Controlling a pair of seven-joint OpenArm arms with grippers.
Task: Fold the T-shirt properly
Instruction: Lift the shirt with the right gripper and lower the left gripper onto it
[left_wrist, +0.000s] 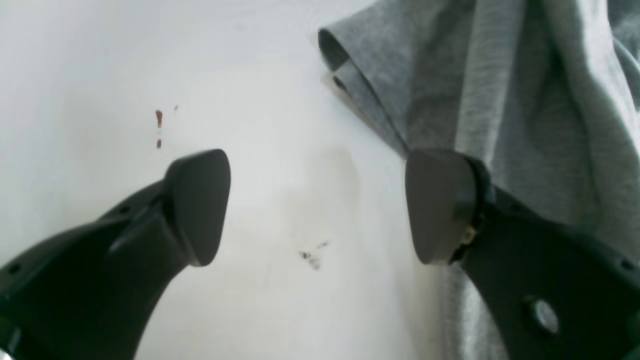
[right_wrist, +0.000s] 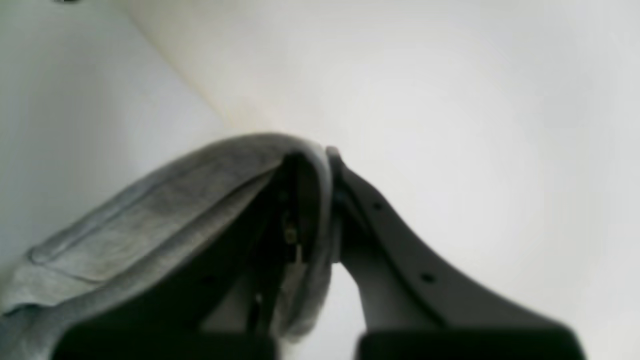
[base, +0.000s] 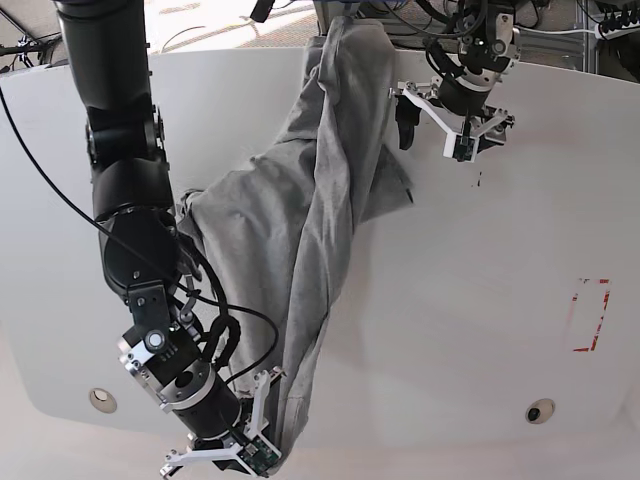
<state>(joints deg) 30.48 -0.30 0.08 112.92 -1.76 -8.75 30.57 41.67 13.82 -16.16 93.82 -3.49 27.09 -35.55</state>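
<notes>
right claw (right_wrist: 327, 200) pinches the t-shirt (base: 300, 230); left claw (left_wrist: 317, 205) gapes.

Left hand (left_wrist: 317, 205) spread wide, nothing between its fingers; right hand (right_wrist: 327, 200) clamped tight on cloth.

The T-shirt (base: 300, 230) lies on the worktop (base: 480, 300) in a long diagonal band from the far edge to the near edge. The right tool (base: 262, 425) sits at its near end, gripping the fabric. The left tool (base: 437, 120) sits just beside its far end.
</notes>
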